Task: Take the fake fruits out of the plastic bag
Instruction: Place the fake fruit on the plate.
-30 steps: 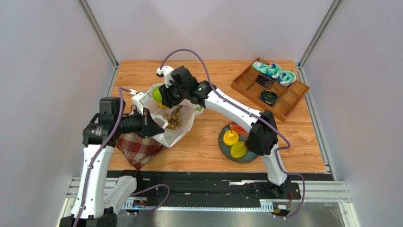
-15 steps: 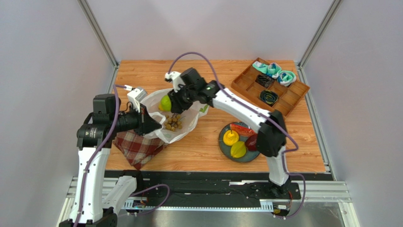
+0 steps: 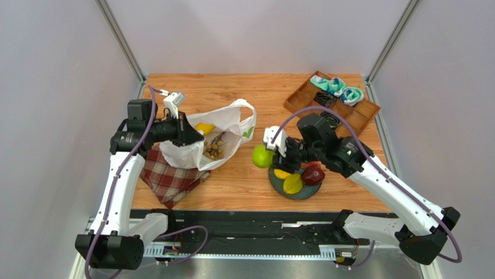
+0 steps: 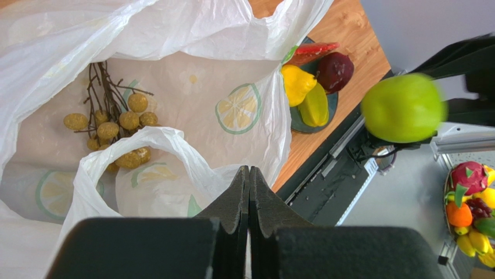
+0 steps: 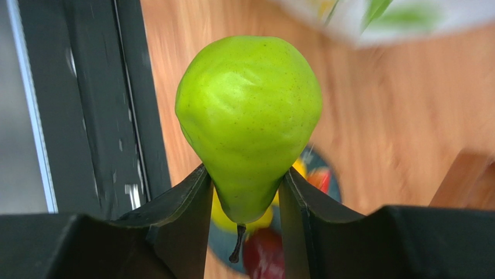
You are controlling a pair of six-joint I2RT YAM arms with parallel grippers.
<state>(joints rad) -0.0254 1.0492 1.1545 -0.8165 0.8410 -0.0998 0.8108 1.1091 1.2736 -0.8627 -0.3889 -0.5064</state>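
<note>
**Top view.**
- Left tool (image 3: 187,132) is closed, pinching the left rim of the bag (image 3: 231,123) and holding it up off the counter (image 3: 244,183).
- The bag mouth gapes upward. Inside are longans (image 3: 212,149) and a yellow fruit (image 3: 204,128) close to the tool.
- The bag's right side shows a green leaf mark (image 3: 248,132), too small here to read as anything more.
- Right tool (image 3: 271,156) grips the pear (image 3: 262,156). The pear is out of the bag, in the air between the bag and the plate (image 3: 303,196).
- On the plate: mango (image 3: 282,174), starfruit (image 3: 293,183), apple (image 3: 312,174).
- A plaid cloth (image 3: 171,177) lies under the bag's near-left end.
- A wooden tray (image 3: 348,131) at far right holds socks (image 3: 337,87) in its far compartments.

**Left wrist.**
- The fingers are pressed together with white bag film bunched at their tips.
- The print is plain here: lemon-slice rounds (image 4: 238,108) with green leaves.
- The longans lie on the bag's floor, stems pointing up-frame.
- Past the bag edge, a melon slice (image 4: 311,51) sits on the plate beside the apple.

**Right wrist.**
- The pear is clamped at its narrow stem end between both fingers, fat end pointing away, with the stem hanging between them.
- The background is blurred.
</note>
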